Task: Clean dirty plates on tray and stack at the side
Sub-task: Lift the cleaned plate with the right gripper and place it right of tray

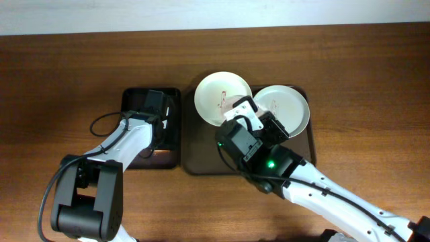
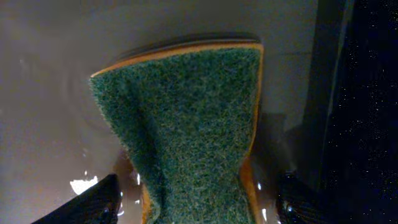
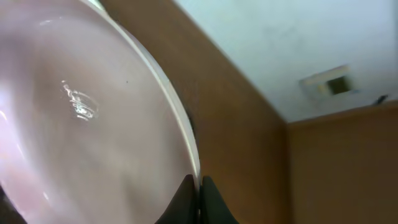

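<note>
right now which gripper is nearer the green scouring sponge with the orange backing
Left. The left gripper is clamped on the green sponge at the narrow black tray; the right gripper is over the dark brown tray, pinching a round white plate's rim.

We see a dark brown wooden bench (image 1: 54,81), its grain running side to side. Two trays lie directly on it, near the middle: a narrower black tray (image 1: 173,144) on the left and a larger dark brown tray (image 1: 201,151) on the right. Their facing edges run parallel, just beside each other. Both have rounded corners and a raised rim
</note>
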Tool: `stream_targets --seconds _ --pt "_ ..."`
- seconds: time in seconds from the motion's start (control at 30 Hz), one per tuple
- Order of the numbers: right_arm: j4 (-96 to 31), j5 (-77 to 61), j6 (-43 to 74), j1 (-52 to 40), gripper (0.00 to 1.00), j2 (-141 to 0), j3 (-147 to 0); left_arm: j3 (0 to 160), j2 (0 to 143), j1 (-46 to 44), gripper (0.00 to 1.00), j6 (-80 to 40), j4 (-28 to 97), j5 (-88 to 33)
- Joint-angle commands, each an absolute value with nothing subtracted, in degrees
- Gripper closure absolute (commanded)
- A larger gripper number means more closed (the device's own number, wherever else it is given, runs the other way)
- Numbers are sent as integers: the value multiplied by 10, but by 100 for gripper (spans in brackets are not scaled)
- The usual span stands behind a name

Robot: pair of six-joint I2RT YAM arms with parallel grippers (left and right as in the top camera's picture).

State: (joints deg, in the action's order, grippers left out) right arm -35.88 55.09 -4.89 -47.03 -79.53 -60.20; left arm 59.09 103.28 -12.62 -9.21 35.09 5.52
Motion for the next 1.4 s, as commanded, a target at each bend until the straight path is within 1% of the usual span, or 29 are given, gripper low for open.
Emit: stream_targets --seconds 0.0,0.17,0.3,0.33,0.4,0.43,0.5,0.57,0.6,0.63,0.67,0.7,0.73,0.77,0.8,0.9,1.0,1.03,1.1,1.13,1.17,1.3,1.37 --pt "-335 642 -88 -485 96 -785 -612 582 1044 -126 23 -89 351 53" --pt "-327 649 -85 -485 96 -785 -612 582 1044 -126 22 -89 350 54" --pt "-328 596 -17 -463 96 -785 -612 582 1044 -126 21 -89 347 53" --pt "-330 569 5 -451 96 -785 -612 582 1044 -126 21 -89 344 54" --pt "-336 507 51 -417 96 -785 -612 582 1044 -126 14 -89 331 54" --pt "-339 476 71 -396 96 -785 -612 582 1044 -126 13 -89 322 54" --pt "-343 392 102 -338 96 -783 -612 582 1044 -126 13 -89 293 53" --pt "-349 328 122 -287 96 -778 -612 582 1044 -126 16 -89 272 53" --pt "-353 302 133 -262 96 -775 -612 582 1044 -126 25 -89 262 53" --pt "-357 272 140 -234 96 -771 -612 582 1044 -126 40 -89 256 53" --pt "-362 232 141 -201 96 -768 -612 582 1044 -126 52 -89 249 53" --pt "-366 200 141 -172 96 -765 -612 582 1044 -126 70 -89 246 53" --pt "-371 161 141 -136 96 -763 -612 582 1044 -126 84 -89 243 53" --pt "-375 128 141 -106 96 -762 -612 582 1045 -126 96 -89 241 53" --pt "-380 81 141 -66 96 -762 -612 582 1045 -126 100 -89 238 54" --pt "-396 -30 141 39 96 -762 -612 582 1045 -126 100 -89 214 59" --pt "-404 -88 140 127 96 -763 -612 583 1044 -126 100 -89 190 60" --pt "-406 -99 140 156 96 -763 -612 585 1044 -126 89 -89 189 61" --pt "-408 -111 140 201 96 -765 -612 588 1044 -126 56 -89 191 60" --pt "-409 -111 140 222 96 -768 -612 588 1044 -126 48 -89 199 60" --pt "-410 -110 140 241 96 -773 -612 588 1044 -126 43 -89 208 59" --pt "-403 -108 165 305 96 -826 -611 588 1044 -126 38 -89 284 56" --pt "-391 -108 169 321 96 -853 -611 588 1044 -126 37 -89 299 56"
